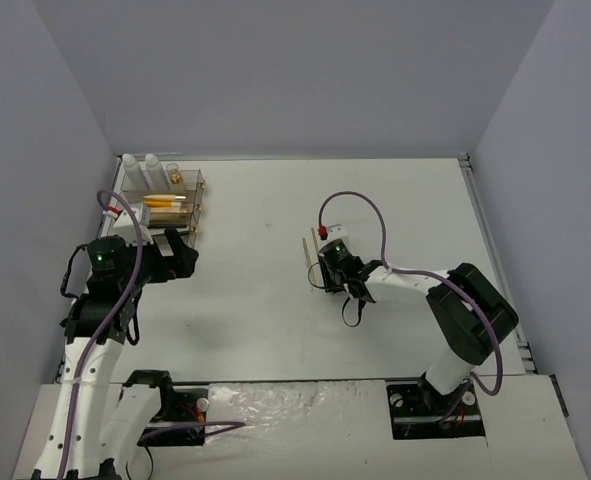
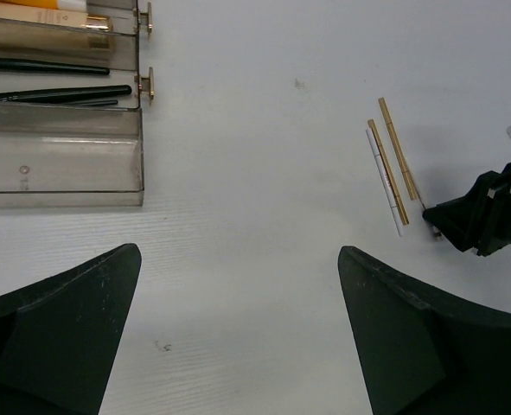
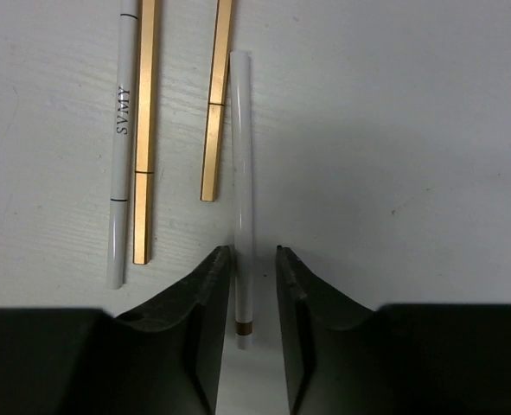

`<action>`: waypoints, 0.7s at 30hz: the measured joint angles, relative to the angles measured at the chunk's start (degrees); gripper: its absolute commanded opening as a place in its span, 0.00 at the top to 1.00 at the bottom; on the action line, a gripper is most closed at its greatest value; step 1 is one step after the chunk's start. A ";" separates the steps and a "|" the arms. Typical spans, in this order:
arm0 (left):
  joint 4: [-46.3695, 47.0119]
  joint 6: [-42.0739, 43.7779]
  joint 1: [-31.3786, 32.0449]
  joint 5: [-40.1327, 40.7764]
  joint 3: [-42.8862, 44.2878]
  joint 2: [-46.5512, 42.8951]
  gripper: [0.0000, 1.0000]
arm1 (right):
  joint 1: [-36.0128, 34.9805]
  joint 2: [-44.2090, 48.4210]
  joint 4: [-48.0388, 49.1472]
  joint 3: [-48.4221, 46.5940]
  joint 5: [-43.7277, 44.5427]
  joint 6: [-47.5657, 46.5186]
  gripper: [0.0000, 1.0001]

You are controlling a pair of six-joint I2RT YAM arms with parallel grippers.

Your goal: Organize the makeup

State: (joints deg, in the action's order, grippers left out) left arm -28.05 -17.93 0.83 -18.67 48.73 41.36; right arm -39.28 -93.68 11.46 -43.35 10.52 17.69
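Several slim sticks lie mid-table [image 1: 310, 255]. In the right wrist view they are a white pencil [image 3: 242, 173], two gold sticks [image 3: 144, 130] and a white "SVMY" stick [image 3: 121, 138]. My right gripper [image 3: 253, 268] is low over the table and straddles the white pencil's near end. Its jaws are narrow, with a gap still showing on the right side. My left gripper [image 2: 238, 259] is wide open and empty above the table near the organizer. Black brushes [image 2: 56, 91], a beige tube [image 2: 39, 35] and an orange tube [image 2: 30, 3] lie in the drawers. Two white bottles [image 1: 140, 170] stand on top.
The clear acrylic drawer box [image 1: 170, 200] stands at the far left against the wall, with its lower drawers pulled out [image 2: 60, 164]. Grey walls enclose the table on three sides. My right gripper also shows in the left wrist view [image 2: 475, 216].
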 measured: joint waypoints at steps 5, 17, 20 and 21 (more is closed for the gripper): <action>0.00 -0.14 1.98 -0.79 0.00 0.03 0.03 | 0.58 -0.62 1.24 -0.07 0.10 1.16 1.00; 3.14 -9.72 12.25 -0.04 -0.02 1.41 0.03 | 0.36 13.45 -3.19 3.53 0.58 1.39 1.00; 5.86 -13.46 17.78 2.03 -0.02 3.25 0.03 | -1.43 21.49 -1.56 3.72 -0.75 0.69 1.00; 7.02 -14.61 19.72 3.06 -0.02 4.08 0.03 | -2.30 23.50 -0.62 3.72 -1.45 0.45 1.00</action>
State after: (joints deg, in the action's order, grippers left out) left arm -21.03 -32.54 20.56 -15.60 48.71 45.44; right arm -41.58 -70.18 10.84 -39.64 9.07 18.14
